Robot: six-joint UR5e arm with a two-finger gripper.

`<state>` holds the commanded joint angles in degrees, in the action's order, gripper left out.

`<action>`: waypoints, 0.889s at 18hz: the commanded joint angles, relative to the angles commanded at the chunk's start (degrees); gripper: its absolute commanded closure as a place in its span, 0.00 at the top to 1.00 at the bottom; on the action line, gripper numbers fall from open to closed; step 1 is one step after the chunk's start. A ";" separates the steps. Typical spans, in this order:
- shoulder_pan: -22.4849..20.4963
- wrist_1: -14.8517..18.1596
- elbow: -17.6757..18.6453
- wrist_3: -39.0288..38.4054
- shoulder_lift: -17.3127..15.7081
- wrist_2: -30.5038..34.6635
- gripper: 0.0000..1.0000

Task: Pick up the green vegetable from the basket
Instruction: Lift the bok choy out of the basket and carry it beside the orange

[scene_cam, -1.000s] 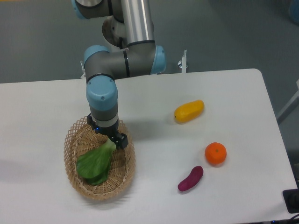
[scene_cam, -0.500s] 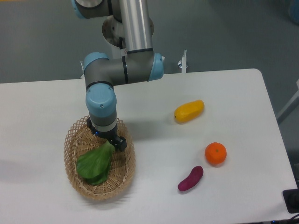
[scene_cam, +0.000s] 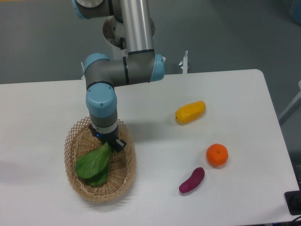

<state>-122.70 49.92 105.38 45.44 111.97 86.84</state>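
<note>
The green vegetable (scene_cam: 94,165) is a bok choy with dark green leaves. It lies in the tan wicker basket (scene_cam: 126,170) at the table's front left. My gripper (scene_cam: 110,145) points down above the basket's back right part. It is shut on the bok choy's pale stem end. The leaves point to the lower left.
A yellow mango-like fruit (scene_cam: 190,112) lies right of the basket at mid-table. An orange (scene_cam: 217,155) and a purple sweet potato (scene_cam: 192,180) lie at the front right. The arm's elbow stands behind the basket.
My gripper has come down slightly with the bok choy's stem in it. The leaves have moved a little left over the basket.
</note>
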 joint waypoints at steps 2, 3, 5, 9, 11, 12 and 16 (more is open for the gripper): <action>-0.17 0.00 -0.26 0.35 -0.09 0.00 0.34; -0.26 0.09 -0.61 0.35 -0.35 -0.09 0.34; -0.61 0.17 -1.23 0.44 -1.31 -0.17 0.34; -3.68 1.05 -3.59 0.79 -4.12 -0.70 0.33; -5.53 1.41 -5.18 0.79 -5.01 -0.70 0.33; -6.58 1.41 -5.97 0.79 -5.01 -0.70 0.33; -12.64 1.67 -9.31 5.52 -5.10 -1.14 0.33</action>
<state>-135.34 51.59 96.07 50.96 106.88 85.70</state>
